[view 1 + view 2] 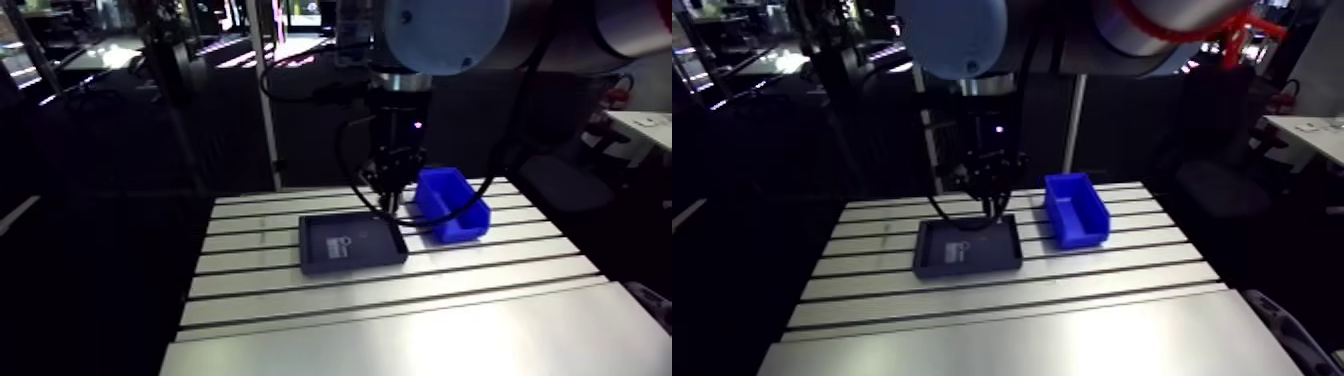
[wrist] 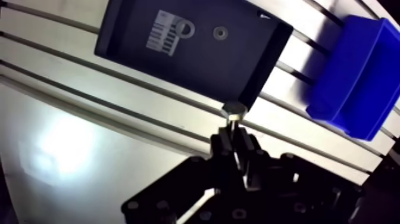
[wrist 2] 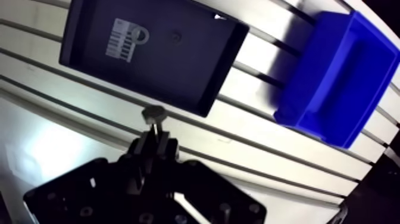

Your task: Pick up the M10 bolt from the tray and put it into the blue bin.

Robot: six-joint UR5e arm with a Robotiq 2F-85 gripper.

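The M10 bolt (image 2: 233, 112) is held head-out by the tool (image 2: 234, 132), fingertips closed on its shank, just short of the tray (image 2: 238, 65) ahead, so the carry seems begun; next it must swing sideways over the blue bin (image 2: 357, 71) and release.

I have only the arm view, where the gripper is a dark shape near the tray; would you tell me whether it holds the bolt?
Observer: Yes. In the wrist view the gripper is shut on the bolt, held by its shank with the hex head pointing away from the fingers.
Operator: Thank you. Is anything else in the tray?
Observer: The tray holds a ring lying on its white label, and a small round part beside it.
Operator: And the blue bin?
Observer: Nothing shows in the part of the blue bin that the wrist view looks into.
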